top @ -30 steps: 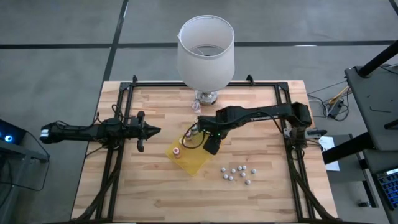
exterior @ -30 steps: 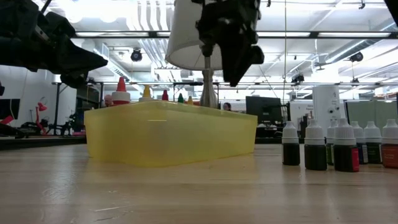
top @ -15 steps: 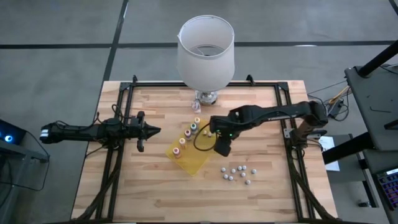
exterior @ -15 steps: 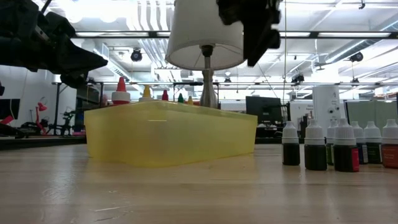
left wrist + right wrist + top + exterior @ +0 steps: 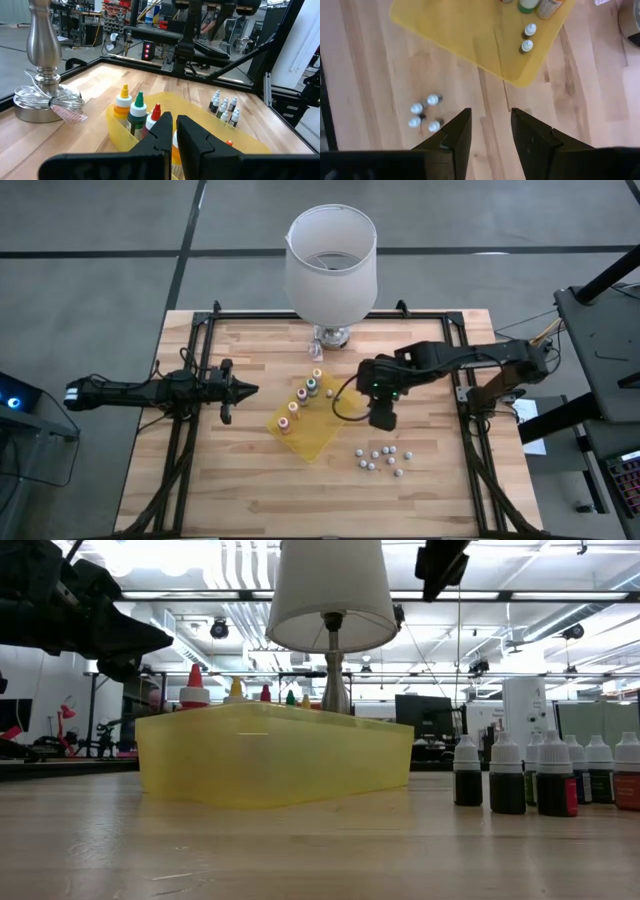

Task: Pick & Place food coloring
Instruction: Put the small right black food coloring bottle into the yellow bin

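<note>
Several food coloring bottles with pointed coloured caps (image 5: 303,393) stand upright in a row inside the yellow tray (image 5: 312,438). Two small white-capped bottles (image 5: 527,38) also stand in the tray. More of these small dark bottles (image 5: 383,458) stand grouped on the table to the tray's right. My right gripper (image 5: 490,114) hangs open high above the bare wood between tray and group, pointing steeply down, with nothing between its fingers. My left gripper (image 5: 250,390) waits shut and level to the left of the tray.
A lamp with a white shade (image 5: 331,265) stands on its metal base (image 5: 42,65) at the table's far edge, just behind the tray. Black frame rails (image 5: 200,370) run along the table's left and right sides. Bare wood lies along the near edge.
My right gripper has risen from over the tray and moved toward the table's right edge, to above the wood beside the group of small bottles. It has rolled somewhat on the way. In the low view it has climbed almost out of the picture's top.
</note>
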Controlling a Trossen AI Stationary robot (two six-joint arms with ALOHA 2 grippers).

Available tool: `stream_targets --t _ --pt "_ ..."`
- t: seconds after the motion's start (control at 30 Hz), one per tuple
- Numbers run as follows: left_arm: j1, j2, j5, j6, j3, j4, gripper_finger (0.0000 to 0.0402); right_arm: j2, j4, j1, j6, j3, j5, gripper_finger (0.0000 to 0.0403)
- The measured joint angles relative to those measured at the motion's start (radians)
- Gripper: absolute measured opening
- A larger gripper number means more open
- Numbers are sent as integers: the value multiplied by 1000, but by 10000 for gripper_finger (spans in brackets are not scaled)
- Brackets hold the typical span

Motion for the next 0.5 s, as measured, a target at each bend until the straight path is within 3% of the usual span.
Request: stream_targets --t 0.5 --pt "0 0 0 0 0 0 0 -88 -49 38 -296 -52 -63 136"
